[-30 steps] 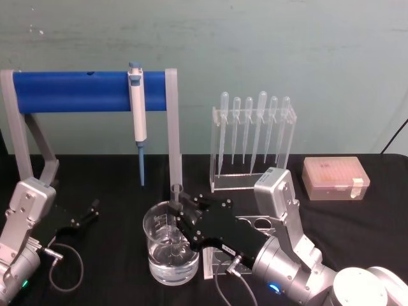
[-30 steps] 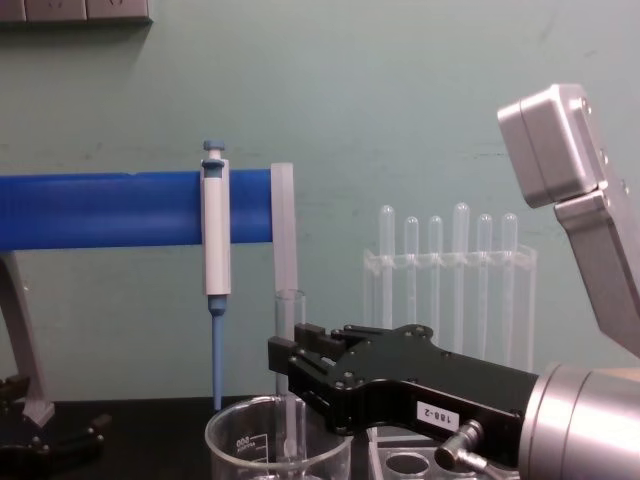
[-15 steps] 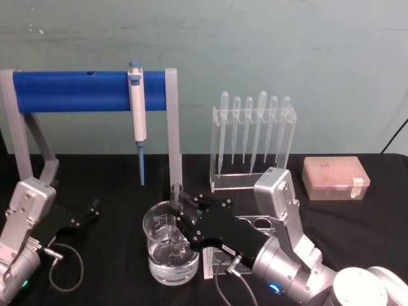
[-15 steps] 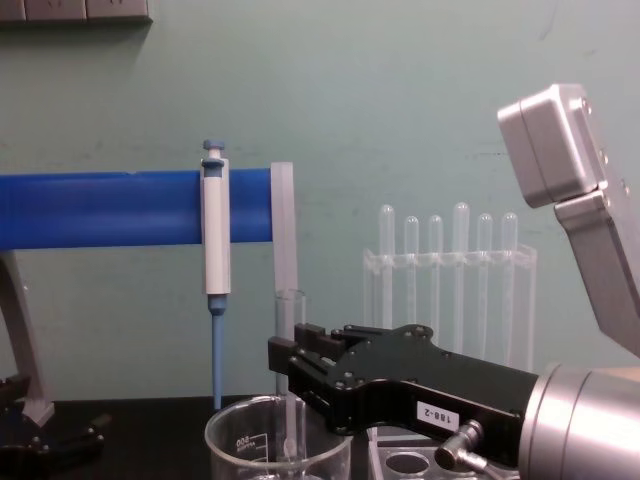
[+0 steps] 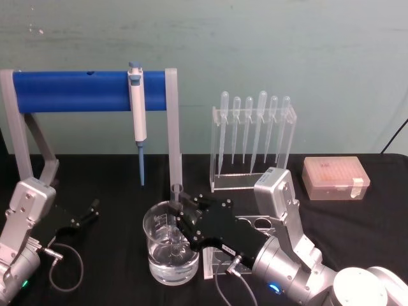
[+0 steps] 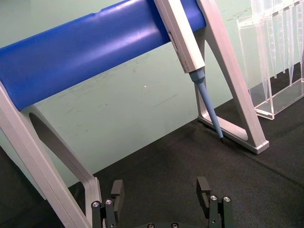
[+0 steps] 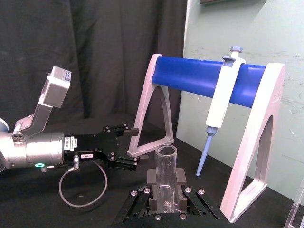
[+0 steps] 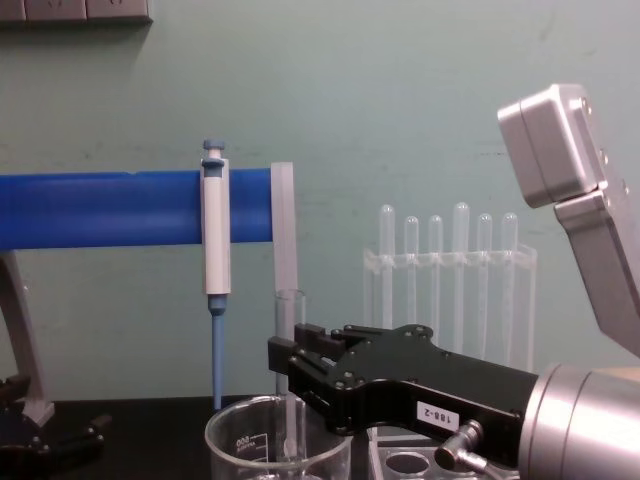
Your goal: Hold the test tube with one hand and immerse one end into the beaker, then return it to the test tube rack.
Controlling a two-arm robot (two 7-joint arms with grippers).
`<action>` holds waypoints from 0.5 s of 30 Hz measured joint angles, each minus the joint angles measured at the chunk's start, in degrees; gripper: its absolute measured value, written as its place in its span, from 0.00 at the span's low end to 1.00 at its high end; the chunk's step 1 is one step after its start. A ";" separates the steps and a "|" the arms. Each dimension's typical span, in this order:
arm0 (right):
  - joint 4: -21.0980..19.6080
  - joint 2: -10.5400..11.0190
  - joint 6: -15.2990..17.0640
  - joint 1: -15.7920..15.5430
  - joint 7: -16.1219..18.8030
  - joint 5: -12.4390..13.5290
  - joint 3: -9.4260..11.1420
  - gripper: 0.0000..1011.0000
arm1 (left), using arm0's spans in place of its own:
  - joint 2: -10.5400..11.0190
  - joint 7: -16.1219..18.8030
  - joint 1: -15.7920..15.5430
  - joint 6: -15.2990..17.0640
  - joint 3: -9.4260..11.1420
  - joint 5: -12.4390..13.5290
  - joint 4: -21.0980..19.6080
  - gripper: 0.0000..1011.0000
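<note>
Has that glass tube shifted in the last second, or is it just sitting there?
No. The test tube, held by the right gripper, stays beside the same grey post, its lower end in the beaker.

The clear glass test tube (image 8: 290, 315) is tricky to follow in the chest view. Below its rim it slips behind the fingers of the black right gripper (image 8: 288, 368) clamped on it. The bottom edge then chops off its tip along with most of the wide clear glass beaker (image 8: 225, 445), so I can't tell how deep it sits. The grey test tube rack (image 8: 385, 462) gets cropped there too, and in the head view it's mostly under that arm. The left wrist view cuts the black left gripper (image 6: 159, 190) down to its spread finger ends. The beaker's printed marks are too small to read.
</note>
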 joint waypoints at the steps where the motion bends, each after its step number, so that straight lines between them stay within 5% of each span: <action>1: 0.00 0.00 0.00 0.00 0.00 0.00 0.00 0.22 | 0.00 0.00 0.00 0.00 0.00 0.00 0.00 0.99; 15: 0.00 0.00 0.00 0.00 0.00 0.00 0.00 0.22 | 0.00 0.00 0.00 0.00 0.00 0.00 0.00 0.99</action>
